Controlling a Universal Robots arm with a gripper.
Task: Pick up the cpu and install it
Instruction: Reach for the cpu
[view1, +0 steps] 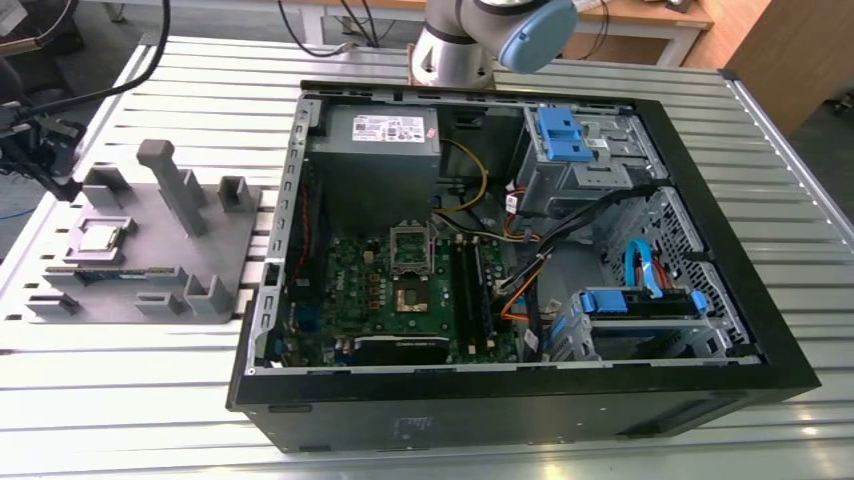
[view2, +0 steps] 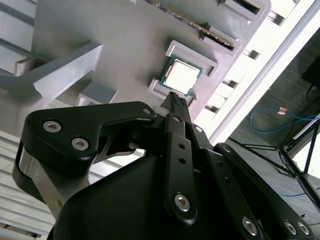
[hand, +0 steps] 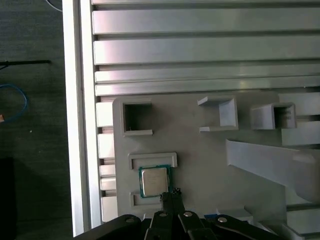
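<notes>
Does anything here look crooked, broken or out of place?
Nothing stands out. The cpu lies flat and square in its recess on the grey holder, with the gripper poised close by its edge. The computer case lies open on its side, its cables loose inside, but nothing looks damaged.

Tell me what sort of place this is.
Probably a robotics lab bench for computer assembly: an open computer case on a slatted aluminium table, the cpu resting in a grey fixture beside it, and a robot arm behind.

Hand (view2: 176, 101) fingers pinched tog., gripping nothing; arm (view1: 461, 45) base seg. upright.
</notes>
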